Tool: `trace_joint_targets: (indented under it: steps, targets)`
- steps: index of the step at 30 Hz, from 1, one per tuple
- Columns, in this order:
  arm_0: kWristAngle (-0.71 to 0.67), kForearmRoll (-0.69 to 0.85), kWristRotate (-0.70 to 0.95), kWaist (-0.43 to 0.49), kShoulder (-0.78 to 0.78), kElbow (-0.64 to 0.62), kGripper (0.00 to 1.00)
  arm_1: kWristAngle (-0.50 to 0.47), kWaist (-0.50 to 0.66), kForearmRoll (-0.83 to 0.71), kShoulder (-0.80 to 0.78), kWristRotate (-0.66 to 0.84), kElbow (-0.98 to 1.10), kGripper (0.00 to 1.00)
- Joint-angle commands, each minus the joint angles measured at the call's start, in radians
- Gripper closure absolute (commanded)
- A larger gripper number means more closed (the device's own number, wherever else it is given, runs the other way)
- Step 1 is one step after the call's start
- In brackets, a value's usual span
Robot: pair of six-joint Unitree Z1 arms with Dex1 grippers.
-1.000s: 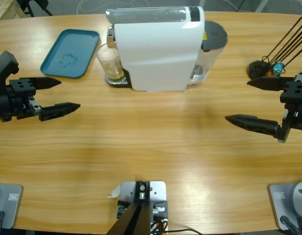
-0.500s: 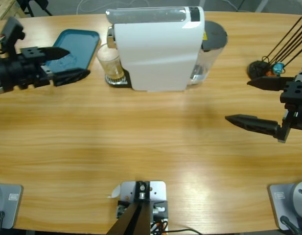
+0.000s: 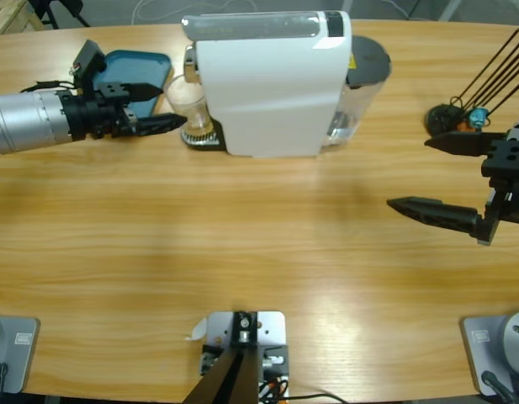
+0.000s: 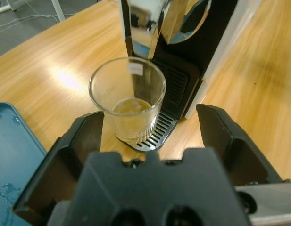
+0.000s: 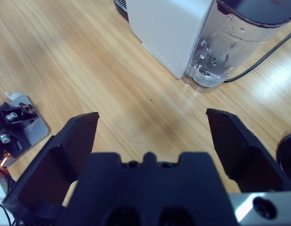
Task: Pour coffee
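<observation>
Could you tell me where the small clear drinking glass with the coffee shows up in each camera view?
High view: the small clear drinking glass stands upper left of centre, on the machine's black drip tray, at the left tool.
Left wrist view: centre, glass between the open jaws, amber-brown coffee shallow inside.
Right wrist view: not in it.
Shared landmark: the big white boxy coffee machine.

Bright even overhead light. Glare patch on table (image 4: 65,77) left of glass (image 4: 128,96). Soft shadows beside coffee machine (image 3: 272,84). Foreground gripper body blurred.
</observation>
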Motion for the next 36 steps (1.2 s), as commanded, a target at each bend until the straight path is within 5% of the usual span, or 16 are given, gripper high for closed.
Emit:
trace_joint_targets:
  steps: [1,21,23,29,36]
  targets:
    - [-0.032,-0.018,0.006,0.009,0.080,-0.037,0.151,0.014,0.012,-0.010,0.003,0.009,0.034,0.000]
    - [-0.093,-0.018,-0.008,0.003,0.195,-0.132,0.190,0.012,0.012,-0.010,0.001,0.009,0.034,0.000]
    - [-0.093,-0.018,-0.009,0.003,0.196,-0.135,0.259,0.014,0.012,-0.010,0.001,0.009,0.034,0.000]
    - [-0.102,-0.018,-0.009,0.003,0.200,-0.143,0.762,0.014,0.012,-0.010,-0.001,0.009,0.034,0.000]
    - [-0.104,-0.019,-0.009,0.000,0.201,-0.145,0.773,0.014,0.012,-0.010,-0.005,0.009,0.034,0.000]
